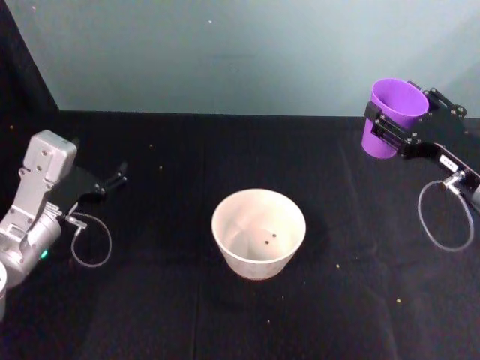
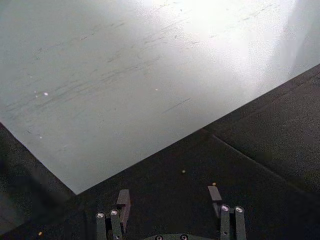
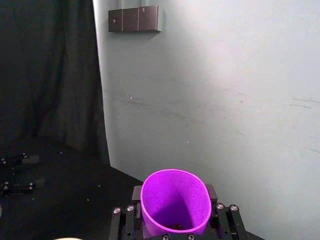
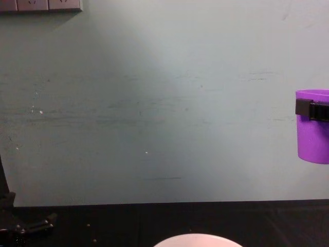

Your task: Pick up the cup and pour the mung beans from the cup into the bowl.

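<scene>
My right gripper (image 1: 394, 124) is shut on the purple cup (image 1: 391, 116) and holds it upright in the air at the far right, well above the table. In the right wrist view the cup (image 3: 175, 202) sits between the black fingers, and a few dark mung beans (image 3: 175, 226) show at its bottom. From the chest the cup (image 4: 312, 126) hangs at the right edge. The pale bowl (image 1: 259, 232) stands at the table's centre, left of and nearer than the cup, with two beans inside. My left gripper (image 1: 112, 182) rests open at the left; its fingers (image 2: 122, 202) hold nothing.
The table is covered in black cloth (image 1: 172, 300) with a few stray beans scattered on it. A pale wall (image 1: 240, 52) rises behind the table. Cable loops hang from both arms.
</scene>
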Tool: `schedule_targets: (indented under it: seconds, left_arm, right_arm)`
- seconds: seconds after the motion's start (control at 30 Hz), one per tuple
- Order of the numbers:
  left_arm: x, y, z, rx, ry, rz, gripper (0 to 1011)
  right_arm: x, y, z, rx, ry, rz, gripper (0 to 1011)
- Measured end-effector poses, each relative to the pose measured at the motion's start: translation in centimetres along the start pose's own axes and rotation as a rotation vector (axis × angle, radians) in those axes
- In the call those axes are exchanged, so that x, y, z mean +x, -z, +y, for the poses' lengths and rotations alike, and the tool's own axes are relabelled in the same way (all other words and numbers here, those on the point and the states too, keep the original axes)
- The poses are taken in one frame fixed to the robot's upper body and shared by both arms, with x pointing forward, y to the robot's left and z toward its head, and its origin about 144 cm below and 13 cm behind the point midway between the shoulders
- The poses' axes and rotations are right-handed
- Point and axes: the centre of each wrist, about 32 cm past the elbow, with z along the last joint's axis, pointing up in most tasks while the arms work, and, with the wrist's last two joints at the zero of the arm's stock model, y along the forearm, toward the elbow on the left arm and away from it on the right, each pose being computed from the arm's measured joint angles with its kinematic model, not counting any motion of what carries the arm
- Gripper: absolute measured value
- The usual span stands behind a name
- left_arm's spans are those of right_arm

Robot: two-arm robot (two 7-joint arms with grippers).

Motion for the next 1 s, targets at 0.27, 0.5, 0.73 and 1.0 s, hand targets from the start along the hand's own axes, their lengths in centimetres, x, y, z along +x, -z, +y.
schedule_targets:
  seconds: [0.27, 0.5, 0.73, 1.0]
  left_arm:
    - [0.00, 0.00, 0.00, 0.000, 0.000, 0.000, 1011]
    - [0.00, 0.00, 0.00, 0.000, 0.000, 0.000, 1011]
    - [0.00, 0.00, 0.00, 0.000, 0.000, 0.000, 1011]
    - [0.00, 0.00, 0.00, 0.000, 0.000, 0.000, 1011]
  right_arm:
    - [0.00, 0.00, 0.00, 0.000, 0.000, 0.000, 737]
    - [0.00, 0.00, 0.00, 0.000, 0.000, 0.000, 737]
    - [0.00, 0.00, 0.00, 0.000, 0.000, 0.000, 737]
    - [0.00, 0.00, 0.00, 0.000, 0.000, 0.000, 737]
